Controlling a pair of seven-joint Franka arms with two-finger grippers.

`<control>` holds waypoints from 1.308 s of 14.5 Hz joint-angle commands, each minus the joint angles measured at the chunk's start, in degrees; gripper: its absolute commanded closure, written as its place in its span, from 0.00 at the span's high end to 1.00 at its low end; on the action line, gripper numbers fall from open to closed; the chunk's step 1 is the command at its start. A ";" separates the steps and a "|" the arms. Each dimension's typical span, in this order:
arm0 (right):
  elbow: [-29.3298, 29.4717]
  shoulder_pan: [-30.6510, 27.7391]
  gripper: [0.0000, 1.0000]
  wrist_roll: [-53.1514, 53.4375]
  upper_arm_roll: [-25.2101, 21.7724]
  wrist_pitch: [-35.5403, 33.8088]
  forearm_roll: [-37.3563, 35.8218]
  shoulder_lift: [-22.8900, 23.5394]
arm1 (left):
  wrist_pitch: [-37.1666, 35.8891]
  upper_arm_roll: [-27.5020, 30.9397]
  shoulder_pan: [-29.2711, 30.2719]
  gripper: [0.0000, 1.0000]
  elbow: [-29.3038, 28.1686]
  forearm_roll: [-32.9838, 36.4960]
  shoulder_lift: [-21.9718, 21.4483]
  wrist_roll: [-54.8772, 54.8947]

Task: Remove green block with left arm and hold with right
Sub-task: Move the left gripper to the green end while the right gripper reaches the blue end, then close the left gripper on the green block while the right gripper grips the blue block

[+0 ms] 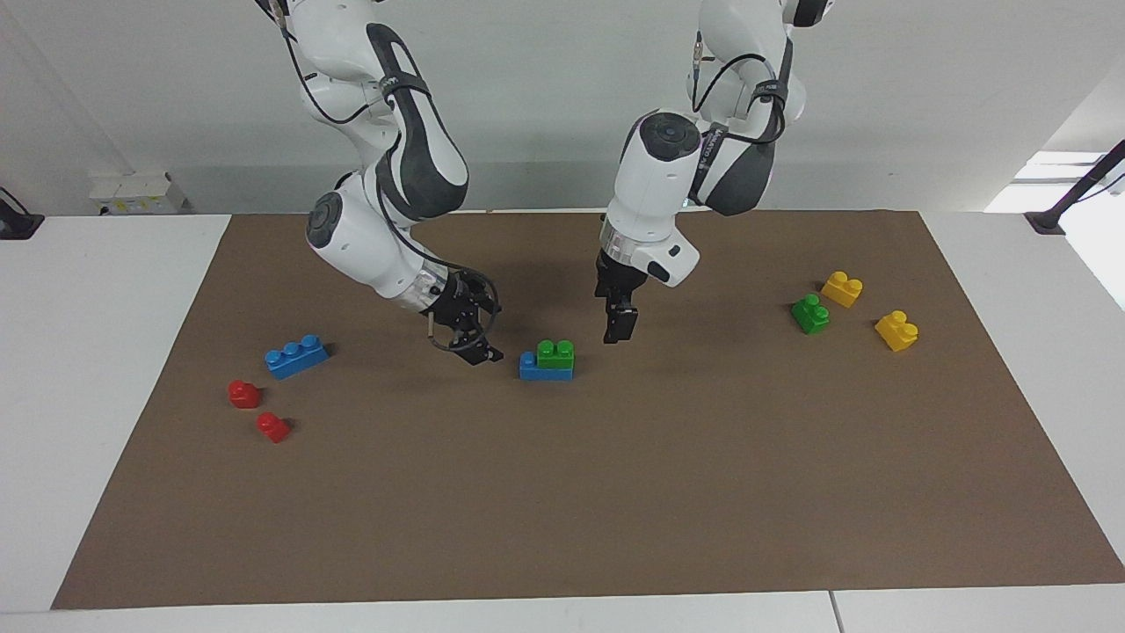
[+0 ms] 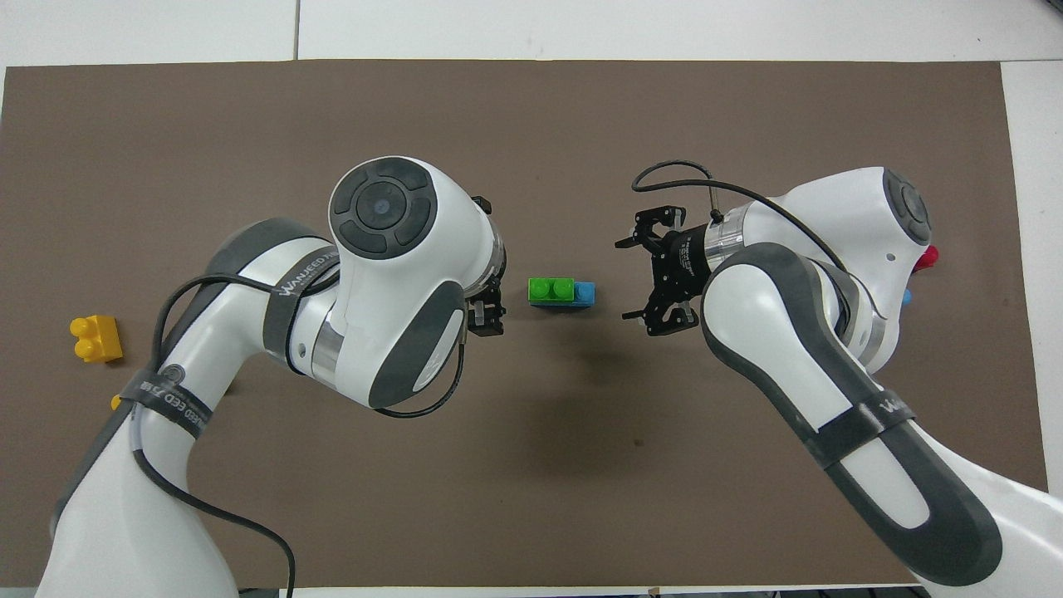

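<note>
The green block point(image 1: 555, 353) is a bright green two-stud brick stacked on one end of a blue brick point(image 1: 543, 369) in the middle of the brown mat. Both also show in the overhead view, the green block point(image 2: 551, 289) and the blue brick point(image 2: 586, 293). My left gripper point(image 1: 619, 332) hangs well above the mat beside the stack, toward the left arm's end, and it also shows in the overhead view point(image 2: 488, 320). My right gripper point(image 1: 466, 347) is open and empty, tilted toward the stack from the right arm's end, and also shows in the overhead view point(image 2: 633, 280). Neither touches the bricks.
A darker green brick point(image 1: 810, 314) and two yellow bricks point(image 1: 842, 288) point(image 1: 896, 331) lie toward the left arm's end. A blue three-stud brick point(image 1: 297, 355) and two red bricks point(image 1: 244, 393) point(image 1: 273, 427) lie toward the right arm's end.
</note>
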 commanded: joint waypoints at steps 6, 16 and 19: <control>-1.20 2.35 1.00 0.68 -0.02 3.83 1.86 2.31 | 5.10 0.94 -3.78 1.00 1.42 3.31 6.91 -6.33; -1.11 4.46 1.00 0.07 -0.02 10.68 2.48 7.32 | 7.91 0.85 -5.54 1.00 0.98 4.98 8.14 -10.46; -1.11 5.95 1.00 0.07 -0.02 13.59 2.57 8.64 | 9.23 0.94 -6.07 1.00 0.81 6.12 9.02 -12.48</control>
